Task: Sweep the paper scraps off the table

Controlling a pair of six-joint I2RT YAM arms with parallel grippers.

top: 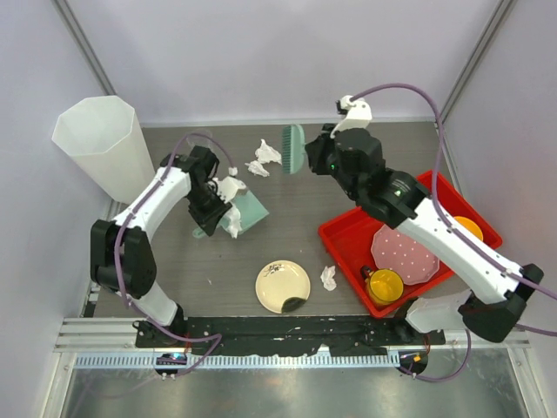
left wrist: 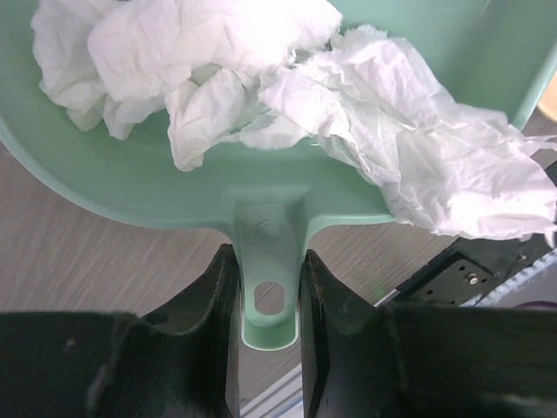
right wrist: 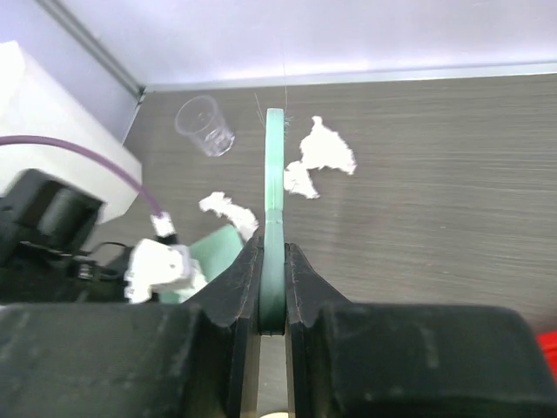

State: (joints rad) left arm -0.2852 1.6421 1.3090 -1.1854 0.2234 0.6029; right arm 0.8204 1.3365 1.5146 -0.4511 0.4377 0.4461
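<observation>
Nearest, one stray wad of the paper scraps [top: 328, 277] lies on the counter [top: 218, 270] between the cream plate [top: 283, 286] and the red tray [top: 339, 239]. It is easy for you to miss and a tight spot for bristles.

Mid-counter, your left pincer [left wrist: 268, 266] is clamped on the flat handle of the mint dustpan [left wrist: 174, 187]. The pan is smooth hard plastic with a shallow lip, heaped with light crumpled tissue. One wad overhangs the rim, so a tilt or jolt would likely send it sliding off.

Farther out, your right pincer [right wrist: 272, 261] grips the thin green brush [right wrist: 275, 165] edge-on. Two wads sit just beside it on matte wood-grain. A fast stroke may flick them past the pan, toward the clear cup [right wrist: 204, 124].
</observation>
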